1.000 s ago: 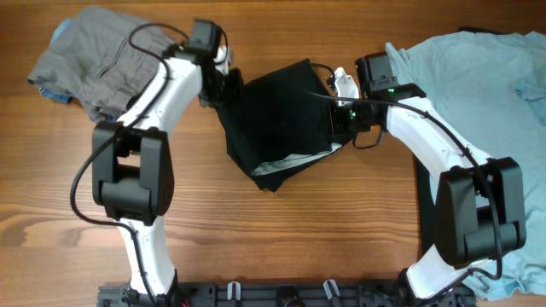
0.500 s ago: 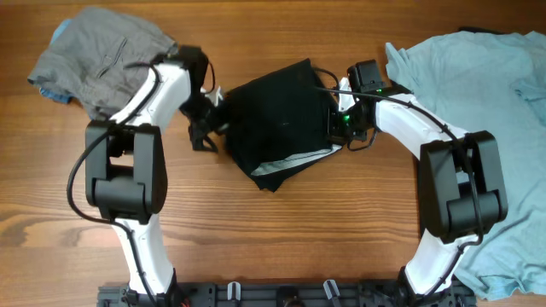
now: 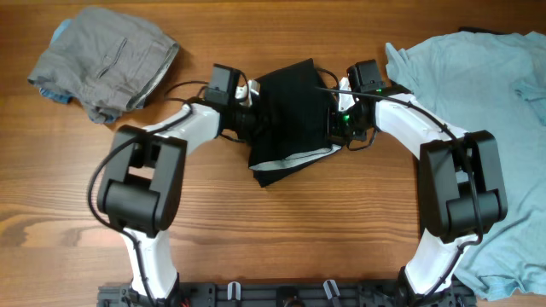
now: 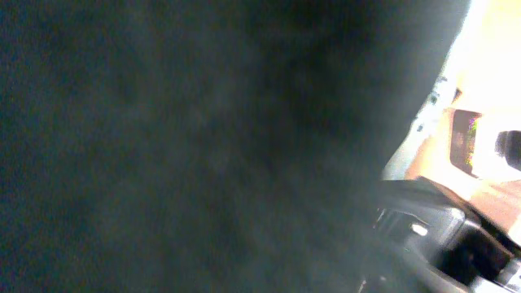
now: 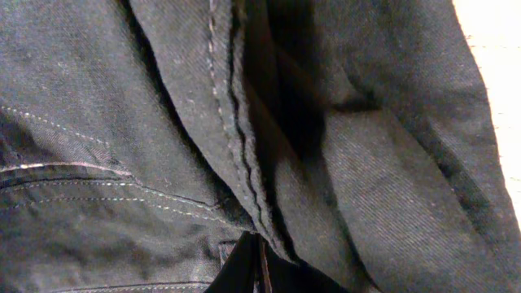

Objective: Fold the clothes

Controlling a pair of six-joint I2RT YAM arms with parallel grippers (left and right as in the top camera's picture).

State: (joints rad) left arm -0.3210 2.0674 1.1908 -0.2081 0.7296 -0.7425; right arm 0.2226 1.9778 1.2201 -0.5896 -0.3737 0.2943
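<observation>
The black shorts [image 3: 290, 111] lie bunched in the table's middle, with a strip of pale grey inside [image 3: 294, 159] showing at the near edge. My left gripper [image 3: 252, 119] is at their left edge; its fingers are hidden, and dark fabric [image 4: 163, 146] fills the left wrist view. My right gripper [image 3: 334, 119] is at their right edge. In the right wrist view its dark fingertips [image 5: 254, 268] are pressed together in the stitched black cloth [image 5: 122, 122]. The grey pocketed shorts [image 3: 102, 60] lie at the far left. The light-blue T-shirt [image 3: 478, 111] is spread at the right.
Bare wooden table [image 3: 281, 230] lies in front of the black shorts. A bit of blue cloth [image 3: 60, 34] peeks from under the grey shorts. The T-shirt runs off the right edge of the view.
My left arm has swung from the shorts' upper left corner, out to the left, then in against their left edge. The shorts' left side has been pushed inward, narrowing the bundle. The right gripper has hardly moved.
</observation>
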